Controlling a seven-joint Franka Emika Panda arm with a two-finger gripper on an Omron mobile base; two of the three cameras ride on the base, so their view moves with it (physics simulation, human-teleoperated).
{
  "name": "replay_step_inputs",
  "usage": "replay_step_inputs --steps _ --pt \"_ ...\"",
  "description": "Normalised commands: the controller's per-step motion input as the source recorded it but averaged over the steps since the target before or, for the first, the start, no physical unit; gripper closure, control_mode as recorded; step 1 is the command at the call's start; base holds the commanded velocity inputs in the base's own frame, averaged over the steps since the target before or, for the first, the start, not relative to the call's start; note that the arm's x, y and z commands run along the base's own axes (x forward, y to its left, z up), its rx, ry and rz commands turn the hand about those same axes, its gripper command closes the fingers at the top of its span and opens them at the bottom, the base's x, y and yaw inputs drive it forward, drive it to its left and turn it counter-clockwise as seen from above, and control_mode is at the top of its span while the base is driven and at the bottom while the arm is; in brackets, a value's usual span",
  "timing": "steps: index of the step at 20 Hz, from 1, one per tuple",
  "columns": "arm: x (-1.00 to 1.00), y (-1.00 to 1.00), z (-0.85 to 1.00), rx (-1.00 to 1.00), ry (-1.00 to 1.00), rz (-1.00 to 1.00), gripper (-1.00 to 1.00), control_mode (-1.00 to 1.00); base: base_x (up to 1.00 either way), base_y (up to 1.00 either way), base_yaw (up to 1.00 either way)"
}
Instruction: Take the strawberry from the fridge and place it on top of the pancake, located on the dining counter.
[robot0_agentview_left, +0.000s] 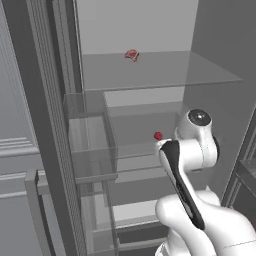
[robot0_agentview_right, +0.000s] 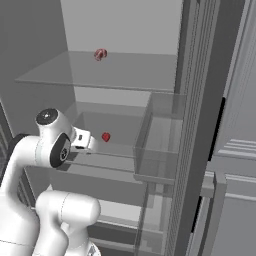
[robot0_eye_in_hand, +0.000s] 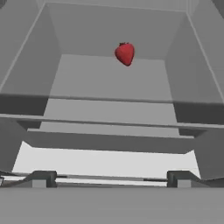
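Gripper: we see our gripper (robot0_eye_in_hand: 109, 178) with its jaws spread wide, nothing between them.
Strawberry: the strawberry (robot0_eye_in_hand: 125, 54) lies ahead of our fingertips, well apart, on a glass shelf (robot0_agentview_left: 145, 150) inside the open fridge (robot0_agentview_right: 125, 30).
Above: a mottled pinkish lump (robot0_agentview_left: 132, 55) sits on the higher shelf.

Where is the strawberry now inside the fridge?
The strawberry lies on a glass shelf in the middle of the open fridge, one shelf below the paler mottled lump; in the hand view it sits ahead of the open gripper.

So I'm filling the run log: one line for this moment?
phase: reaching | gripper: open, empty | strawberry: ahead on fridge shelf, untouched
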Motion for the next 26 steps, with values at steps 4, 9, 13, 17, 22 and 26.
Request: replay_step_inputs --steps 4,9,13,17,22,26 --pt "0.87 -0.16 0.0 0.03 -0.04 -0.02 -1.0 -1.0 0.0 0.0 0.0" --pt "0.86 -0.5 0.0 0.07 0.05 0.0 -1.0 -1.0 0.0 0.0 0.0" --pt "0.96 0.0 -0.09 0.0 0.01 0.0 -1.0 -1.0 0.0 0.0 0.0" --pt "0.98 0.0 -0.11 0.0 0.0 0.0 -1.0 -1.0 0.0 0.0 0.0" --pt "0.54 0.0 0.0 0.0 0.05 -0.01 -1.0 -1.0 0.0 0.0 0.0" --pt "0.5 0.0 -0.22 0.0 0.05 0.0 -1.0 -1.0 0.0 0.0 0.0"
